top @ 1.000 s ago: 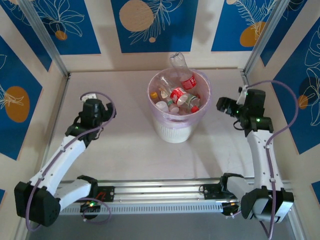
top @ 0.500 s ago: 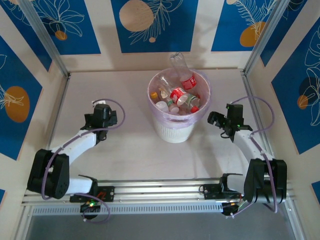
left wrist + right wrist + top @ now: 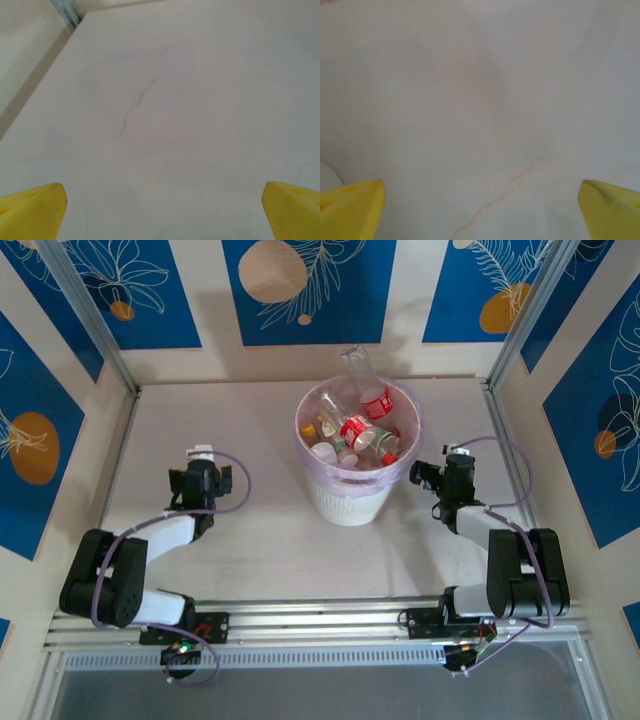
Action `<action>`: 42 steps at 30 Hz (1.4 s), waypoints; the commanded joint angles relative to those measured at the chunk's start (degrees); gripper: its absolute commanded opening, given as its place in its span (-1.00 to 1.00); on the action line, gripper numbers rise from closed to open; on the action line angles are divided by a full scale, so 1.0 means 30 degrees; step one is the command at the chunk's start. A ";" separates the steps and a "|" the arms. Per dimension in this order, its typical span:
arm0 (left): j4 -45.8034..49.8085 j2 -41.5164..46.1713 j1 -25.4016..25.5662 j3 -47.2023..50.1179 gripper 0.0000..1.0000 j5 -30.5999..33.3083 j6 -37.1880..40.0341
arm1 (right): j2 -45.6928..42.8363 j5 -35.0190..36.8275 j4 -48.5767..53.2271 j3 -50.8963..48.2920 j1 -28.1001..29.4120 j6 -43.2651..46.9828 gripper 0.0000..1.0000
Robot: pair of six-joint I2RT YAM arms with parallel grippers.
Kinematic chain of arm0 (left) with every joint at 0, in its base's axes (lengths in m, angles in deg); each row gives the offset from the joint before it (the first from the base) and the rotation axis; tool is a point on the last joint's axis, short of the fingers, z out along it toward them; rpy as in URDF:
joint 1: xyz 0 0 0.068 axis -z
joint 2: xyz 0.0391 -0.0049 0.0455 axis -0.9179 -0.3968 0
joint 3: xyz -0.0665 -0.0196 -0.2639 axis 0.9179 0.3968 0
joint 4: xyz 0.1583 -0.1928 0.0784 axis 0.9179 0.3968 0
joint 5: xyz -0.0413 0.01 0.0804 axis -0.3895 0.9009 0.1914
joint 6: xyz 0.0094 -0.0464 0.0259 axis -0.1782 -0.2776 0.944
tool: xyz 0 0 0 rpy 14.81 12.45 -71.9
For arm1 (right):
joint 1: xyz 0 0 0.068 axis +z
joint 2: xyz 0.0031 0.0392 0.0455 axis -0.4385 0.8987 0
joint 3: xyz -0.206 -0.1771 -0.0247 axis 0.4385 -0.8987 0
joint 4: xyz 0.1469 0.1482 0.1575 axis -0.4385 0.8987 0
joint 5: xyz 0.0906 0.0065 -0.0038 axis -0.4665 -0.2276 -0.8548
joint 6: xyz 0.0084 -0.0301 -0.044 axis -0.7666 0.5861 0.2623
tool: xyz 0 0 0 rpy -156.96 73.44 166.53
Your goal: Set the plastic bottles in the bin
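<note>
The bin (image 3: 352, 502), a round white ribbed basket with a pink liner, stands at the table's middle back. Several clear crushed plastic bottles (image 3: 362, 430) with red labels and caps lie piled inside it, and one sticks up over the far rim. My left gripper (image 3: 203, 462) sits folded back, low over the table, to the left of the bin, open and empty. Its yellow fingertips (image 3: 35, 210) stand wide apart over bare tabletop. My right gripper (image 3: 432, 476) is just right of the bin, also open with nothing between its yellow fingertips (image 3: 350, 210).
The pale marble-patterned table (image 3: 260, 540) is enclosed by blue patterned walls and metal corner posts (image 3: 110, 340). A metal rail (image 3: 320, 625) carrying both arm bases runs along the near edge. A corner post (image 3: 67, 12) appears at the top left of the left wrist view.
Both arms have folded back toward their bases and dropped low. The right gripper moved in slightly closer to the bin; the left gripper slid slightly nearer and inward.
</note>
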 commanded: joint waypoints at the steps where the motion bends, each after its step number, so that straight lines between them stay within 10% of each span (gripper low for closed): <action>1: -0.4358 -0.0623 -0.0281 0.0774 1.00 0.0200 0.1255 | 0.0581 -0.0296 -0.4048 -0.0557 -0.0301 0.0386 0.98; 11: -0.9255 -0.2544 -0.1440 0.2088 1.00 -0.2952 0.1988 | 0.3290 -0.2014 -1.0572 -0.2426 0.0282 0.1766 0.98; 42: -1.0153 -0.3524 -0.2035 0.2253 1.00 -0.4733 0.1778 | 0.2933 -0.1707 -0.8180 -0.1518 0.0582 0.2169 0.98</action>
